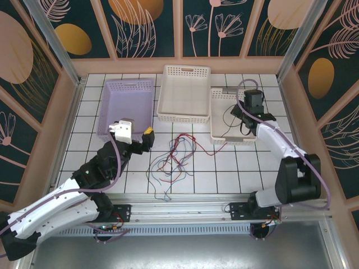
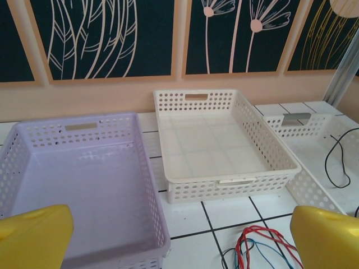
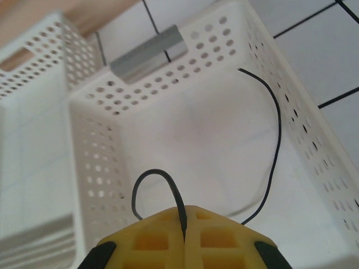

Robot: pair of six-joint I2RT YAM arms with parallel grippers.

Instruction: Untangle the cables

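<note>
Yellow ribbed pads of the right gripper (image 3: 184,224) are pressed together on a thin black cable (image 3: 274,129), which loops down into the white perforated plastic basket (image 3: 314,106) directly below it. The other red, blue and dark thin cables (image 1: 174,156) lie knotted on the white tiled table (image 1: 224,174), their long run stretching from the near edge toward the baskets. With jaws wide apart and empty, the left gripper (image 2: 179,241) sits just left of that heap, and is probably the nearer arm for the next pull
</note>
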